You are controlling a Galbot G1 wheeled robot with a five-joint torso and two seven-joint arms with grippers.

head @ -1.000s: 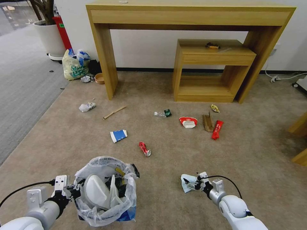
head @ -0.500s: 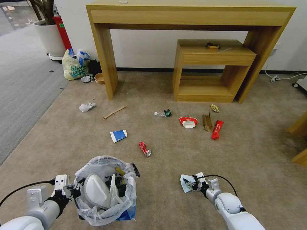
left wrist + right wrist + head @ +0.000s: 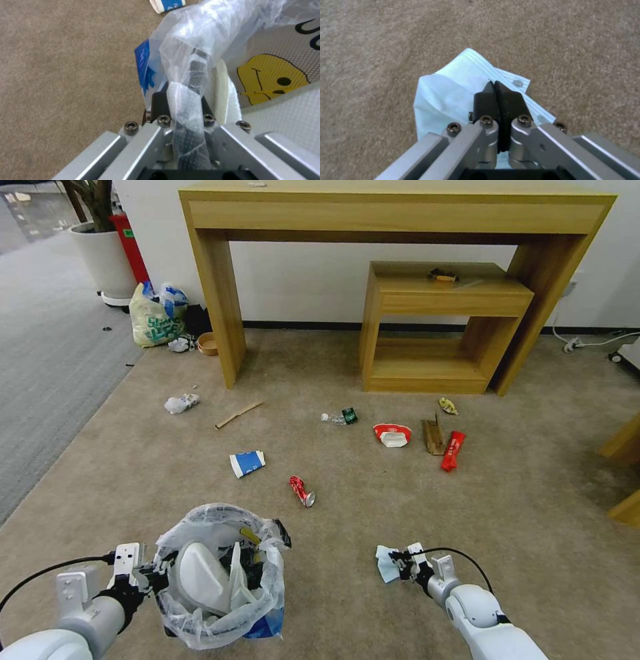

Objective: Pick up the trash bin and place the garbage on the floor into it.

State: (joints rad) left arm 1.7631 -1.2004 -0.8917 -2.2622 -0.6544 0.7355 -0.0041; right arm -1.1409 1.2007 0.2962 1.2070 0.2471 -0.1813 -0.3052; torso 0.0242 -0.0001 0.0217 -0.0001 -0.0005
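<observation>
The left end effector (image 3: 155, 579) is clamped on the rim of the bin (image 3: 220, 580), pinching the liner bag (image 3: 186, 75) together with the rim; the bin sits low at the robot's left, over the near floor (image 3: 347, 607). The right end effector (image 3: 400, 565) has its pads pressed fully together just above the mask (image 3: 453, 95), at the near floor to the robot's right, well apart from the bin.

Risks, as judged:
- The mask is thin, limp pleated fabric still lying on the carpet; once picked up, it may slip out or hang and catch on the bin rim.
- The liner is slick, crinkly film; with film caught in the left grip, the bin may slide or tilt.
- A white slipper (image 3: 200, 577) already fills much of the bin's mouth, so a light item could settle on top and fall out.

Materials on the short-pile tan carpet ahead: a crushed metal can (image 3: 301, 491), a paper cup (image 3: 247, 463) lying on its side, a flat wooden stick (image 3: 238, 415), a small clear bottle (image 3: 338, 417), a shallow bowl (image 3: 392, 434), folded cardboard (image 3: 433, 436) and a glossy red wrapper (image 3: 453, 450).
</observation>
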